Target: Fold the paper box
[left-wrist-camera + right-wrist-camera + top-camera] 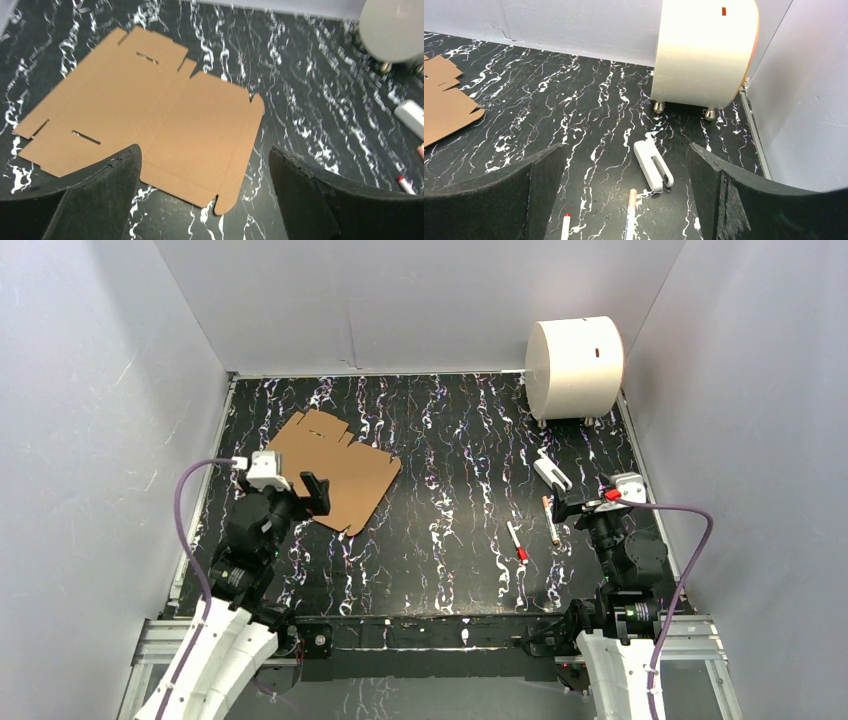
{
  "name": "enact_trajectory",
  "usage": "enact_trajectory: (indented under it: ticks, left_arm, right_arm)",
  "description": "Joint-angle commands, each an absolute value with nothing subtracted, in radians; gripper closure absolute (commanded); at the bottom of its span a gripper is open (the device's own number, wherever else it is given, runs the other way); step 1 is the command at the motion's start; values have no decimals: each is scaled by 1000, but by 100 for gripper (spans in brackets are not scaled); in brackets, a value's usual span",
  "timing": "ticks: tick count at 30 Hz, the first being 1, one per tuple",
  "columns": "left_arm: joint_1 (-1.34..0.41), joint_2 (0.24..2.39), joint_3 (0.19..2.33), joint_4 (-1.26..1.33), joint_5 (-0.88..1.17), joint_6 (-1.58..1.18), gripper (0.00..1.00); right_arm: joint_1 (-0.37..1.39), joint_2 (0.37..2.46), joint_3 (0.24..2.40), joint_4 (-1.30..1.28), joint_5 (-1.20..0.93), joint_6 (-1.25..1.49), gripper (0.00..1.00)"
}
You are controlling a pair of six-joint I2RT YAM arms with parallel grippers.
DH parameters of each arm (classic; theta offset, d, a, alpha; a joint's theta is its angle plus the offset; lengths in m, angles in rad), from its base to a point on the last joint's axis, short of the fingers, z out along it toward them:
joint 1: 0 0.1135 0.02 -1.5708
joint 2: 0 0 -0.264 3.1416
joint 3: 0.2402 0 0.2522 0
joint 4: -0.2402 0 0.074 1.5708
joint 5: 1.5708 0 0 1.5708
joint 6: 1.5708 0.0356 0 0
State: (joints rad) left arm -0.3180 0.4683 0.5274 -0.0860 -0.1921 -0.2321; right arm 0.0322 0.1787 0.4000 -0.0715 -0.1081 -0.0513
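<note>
One paper box (335,468), one white cylinder (573,367), one white forked piece (552,472), two pens (516,541) (551,520), two end effectors (204,152) (624,150)

**Brown card on black marble**

The black stone-look tabletop (450,440) is streaked with white marble veins and faint purple flecks. The flat thin-cardboard paper box (335,468) is plain brown and unprinted. The large drum-shaped cylinder (704,55) is cream-white with a small red mark. A slim marker (516,541) is white and red. The surrounding walls (100,390) are pale grey, and the arm cable (665,506) is purple.

The left gripper (204,160) hides a near corner of the box (150,110). From the right wrist, the box runs off left, the cylinder (704,55) off top, and pens (630,217) before the cylinder off bottom.
</note>
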Motion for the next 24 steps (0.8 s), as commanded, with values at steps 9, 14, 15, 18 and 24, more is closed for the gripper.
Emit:
enact_trajectory:
  ticks: [9, 14, 15, 18, 24]
  left_arm:
    - [-273, 960, 714, -268, -254, -371, 4]
    - [-60, 1049, 704, -216, -18, -473, 5]
    - [-35, 1063, 701, -206, 27, -484, 5]
    - [-21, 1119, 710, -187, 56, -498, 5]
    - [41, 1273, 769, -199, 150, -529, 6]
  right_arm:
    - [56, 124, 382, -9, -104, -29, 1]
    - [88, 115, 375, -9, -106, -31, 1]
    - [93, 113, 374, -9, -106, -32, 2]
    - [113, 102, 369, 5, -104, -35, 2]
    - [141, 90, 361, 23, -94, -37, 1]
